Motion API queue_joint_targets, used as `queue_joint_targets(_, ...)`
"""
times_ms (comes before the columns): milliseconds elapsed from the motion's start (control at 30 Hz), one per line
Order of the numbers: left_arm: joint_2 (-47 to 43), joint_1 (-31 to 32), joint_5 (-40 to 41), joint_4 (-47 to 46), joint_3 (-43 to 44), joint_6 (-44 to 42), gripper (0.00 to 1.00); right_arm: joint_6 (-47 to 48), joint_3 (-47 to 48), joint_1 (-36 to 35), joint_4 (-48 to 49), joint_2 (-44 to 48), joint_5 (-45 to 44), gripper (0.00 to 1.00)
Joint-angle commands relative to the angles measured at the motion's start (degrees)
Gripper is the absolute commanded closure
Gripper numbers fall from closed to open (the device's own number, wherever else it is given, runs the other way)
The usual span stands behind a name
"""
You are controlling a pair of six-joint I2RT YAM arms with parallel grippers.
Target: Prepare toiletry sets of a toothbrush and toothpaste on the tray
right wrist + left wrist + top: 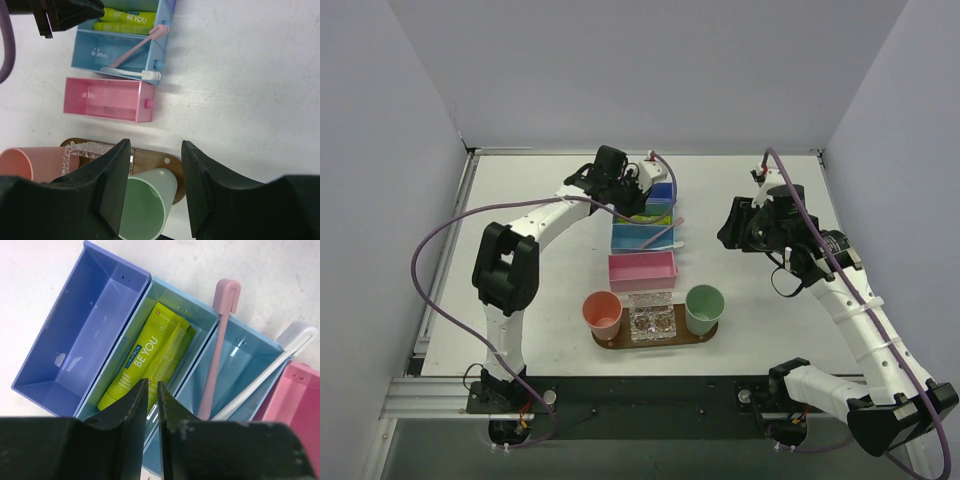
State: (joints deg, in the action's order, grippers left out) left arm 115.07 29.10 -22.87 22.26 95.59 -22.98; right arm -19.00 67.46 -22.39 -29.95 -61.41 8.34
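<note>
Two yellow-green toothpaste tubes (150,357) lie in the teal bin (200,315). The pink toothbrush (218,345) and the white toothbrush (272,371) lean in the light-blue bin (240,362), heads over its rim. My left gripper (152,390) hovers above the tubes, jaws almost touching and empty; in the top view it (636,190) is over the bins. My right gripper (155,147) is open and empty above the bare table. The tray (610,343) carries a clear holder (651,318) between two cups. The tubes (125,22) and brushes (131,60) also show in the right wrist view.
A salmon cup (603,313) and a mint-green cup (704,308) stand at the tray's ends. An empty blue bin (80,340) and an empty pink bin (642,270) flank the row of bins. White walls enclose the table. My right gripper (732,230) hangs right of the bins.
</note>
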Motion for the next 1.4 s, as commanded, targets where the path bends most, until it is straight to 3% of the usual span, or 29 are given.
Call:
queue_joint_targets(0,2.4,0.1,1.2,4.7,4.4,-3.5,0.79,-0.7,0.0,3.0,2.1,-0.4,4.8,0.6)
queue_joint_targets(400,3.9,0.3,2.0,5.2,3.0,-3.3,0.86,-1.9,-1.9,6.1,3.2,-0.6,7.7,0.59)
queue_joint_targets(800,7.5,0.2,5.1,6.1,5.4,-4.4,0.86,-2.3,-3.0,7.5,3.7,0.4,8.4,0.6)
queue_joint_targets(1367,13.1,0.1,9.7,11.0,12.0,-8.0,0.72,-2.7,-3.9,8.9,4.7,0.7,9.5,0.6)
